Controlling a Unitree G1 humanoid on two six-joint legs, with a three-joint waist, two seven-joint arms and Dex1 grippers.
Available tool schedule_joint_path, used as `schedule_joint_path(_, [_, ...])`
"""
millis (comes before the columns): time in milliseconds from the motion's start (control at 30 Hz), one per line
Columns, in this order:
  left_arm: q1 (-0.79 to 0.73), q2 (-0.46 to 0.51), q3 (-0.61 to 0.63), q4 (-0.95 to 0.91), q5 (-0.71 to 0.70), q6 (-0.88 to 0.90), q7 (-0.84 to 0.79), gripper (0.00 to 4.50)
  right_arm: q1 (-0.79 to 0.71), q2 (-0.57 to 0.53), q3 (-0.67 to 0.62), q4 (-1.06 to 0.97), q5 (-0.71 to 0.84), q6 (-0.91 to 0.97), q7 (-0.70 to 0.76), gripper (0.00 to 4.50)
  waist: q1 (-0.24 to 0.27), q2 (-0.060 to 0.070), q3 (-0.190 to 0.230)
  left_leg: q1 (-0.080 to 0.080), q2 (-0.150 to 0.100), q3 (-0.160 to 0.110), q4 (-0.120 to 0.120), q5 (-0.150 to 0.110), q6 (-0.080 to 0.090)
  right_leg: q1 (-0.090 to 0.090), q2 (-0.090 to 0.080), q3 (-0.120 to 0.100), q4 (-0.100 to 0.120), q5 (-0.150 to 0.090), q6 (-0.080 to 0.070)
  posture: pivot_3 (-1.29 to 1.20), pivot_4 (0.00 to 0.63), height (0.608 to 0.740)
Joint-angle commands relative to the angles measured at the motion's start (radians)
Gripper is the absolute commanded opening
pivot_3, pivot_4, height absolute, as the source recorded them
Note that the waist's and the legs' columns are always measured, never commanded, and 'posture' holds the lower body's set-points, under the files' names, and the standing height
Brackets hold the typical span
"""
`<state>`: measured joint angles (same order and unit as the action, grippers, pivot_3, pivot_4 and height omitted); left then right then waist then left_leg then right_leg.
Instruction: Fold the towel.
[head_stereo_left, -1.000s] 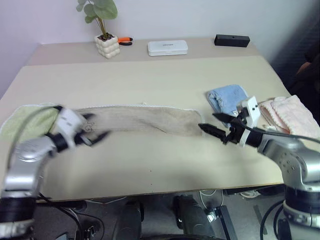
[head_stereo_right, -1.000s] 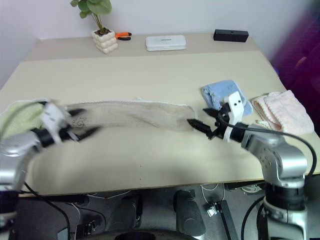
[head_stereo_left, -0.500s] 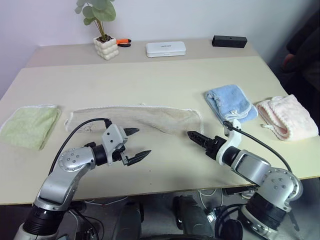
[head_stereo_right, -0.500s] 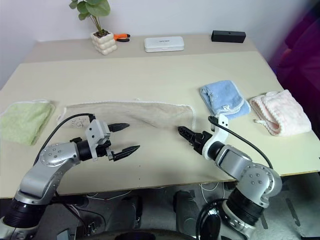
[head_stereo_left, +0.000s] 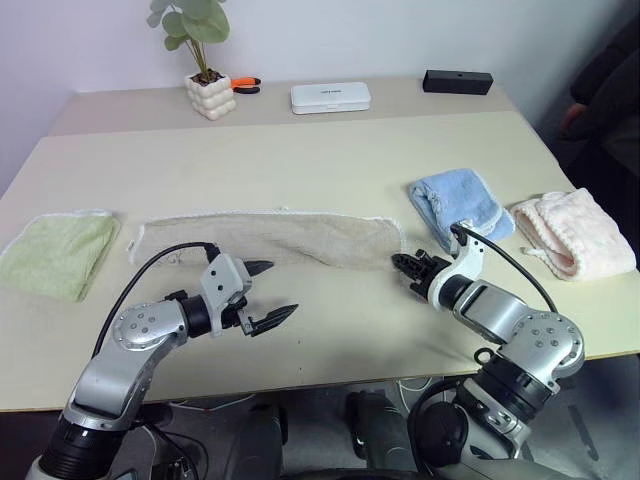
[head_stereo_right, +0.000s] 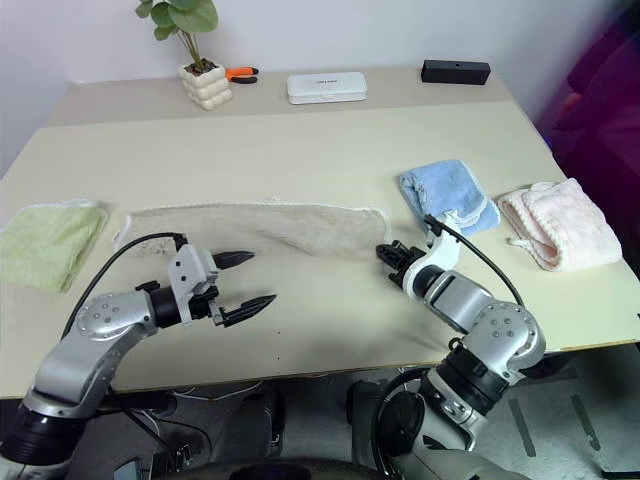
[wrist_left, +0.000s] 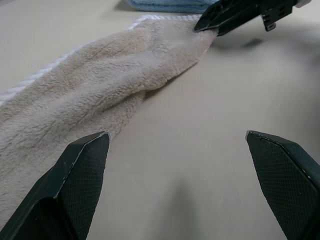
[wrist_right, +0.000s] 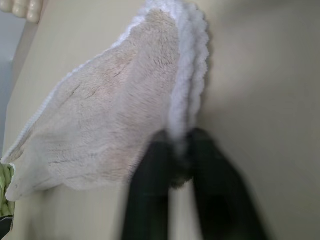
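Towel (head_stereo_left: 270, 237): beige-tan terry with white stitched edging, lying as a long, flattened strip across the middle of the surface (head_stereo_left: 300, 150); taken here as the landmark.

Right pincer (head_stereo_left: 408, 266): at the towel's right end, its black fingers pressed together on the white edging of that end, as the right wrist view shows closely.

Left pincer (head_stereo_left: 268, 292): just in front of the towel's left half, fingers spread wide, holding nothing and apart from the cloth.

Light-green towel (head_stereo_left: 55, 252): flat on the surface, just beyond the towel's left end.

Light-blue towel (head_stereo_left: 458, 203): bunched, near the towel's right end and slightly behind it.

Pink towel (head_stereo_left: 574, 232): further right, beyond the blue one.

Potted plant (head_stereo_left: 205, 60), white case (head_stereo_left: 330, 97), black box (head_stereo_left: 457, 81): along the far edge, well behind the towel.
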<state>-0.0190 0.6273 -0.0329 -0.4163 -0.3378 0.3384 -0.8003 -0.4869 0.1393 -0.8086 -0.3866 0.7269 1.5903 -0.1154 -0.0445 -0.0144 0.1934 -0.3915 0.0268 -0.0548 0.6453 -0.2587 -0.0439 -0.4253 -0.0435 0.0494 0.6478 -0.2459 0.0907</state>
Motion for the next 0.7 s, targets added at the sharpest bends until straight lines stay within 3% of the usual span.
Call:
schedule_joint_path(33, [-0.001, -0.001, 0.014, -0.026, -0.004, -0.01, 0.007, 4.5, -0.033, -0.019, -0.037, -0.05, 0.02, 0.02, 0.013, 0.08, 0.0, 0.0, 0.0, 0.0, 0.0, 0.0, 0.0, 0.0, 0.0, 0.0, 0.0, 0.0, 0.0, 0.0, 0.0, 0.0, 0.15, 0.737])
schedule_joint_path(100, [-0.004, -0.005, 0.01, -0.017, -0.001, -0.013, 0.008, 4.5, -0.013, -0.074, -0.03, -0.067, 0.038, 0.024, 0.037, 0.08, 0.002, 0.0, 0.0, 0.0, 0.0, 0.0, 0.0, 0.0, 0.0, 0.0, 0.0, 0.0, 0.0, 0.0, 0.0, 0.0, 0.15, 0.737])
schedule_joint_path(333, [-0.012, -0.028, -0.021, 0.021, 0.009, -0.027, -0.003, 4.5, 0.036, -0.452, 0.04, -0.095, 0.12, 0.021, 0.223, 0.08, -0.001, 0.002, 0.001, -0.002, -0.001, 0.0, 0.0, 0.0, 0.001, 0.0, -0.002, 0.0, -0.003, -0.001, 0.001, 0.0, 0.15, 0.737])
schedule_joint_path(500, [-0.028, -0.044, -0.034, 0.031, 0.016, -0.025, -0.002, 4.5, 0.04, -0.62, 0.251, -0.152, 0.129, -0.057, 0.345, 0.08, -0.006, 0.002, 0.001, 0.0, 0.001, 0.001, 0.0, -0.001, 0.002, 0.0, 0.002, 0.001, -0.002, -0.002, 0.0, 0.0, 0.15, 0.737])
schedule_joint_path(700, [-0.002, -0.027, -0.018, -0.009, 0.002, 0.0, -0.005, 4.5, -0.068, -0.657, 0.594, -0.212, 0.125, -0.178, 0.467, 0.08, -0.002, 0.003, 0.001, 0.0, 0.001, 0.001, 0.0, -0.002, 0.003, 0.0, 0.002, 0.001, -0.002, -0.002, 0.0, 0.0, 0.15, 0.737])
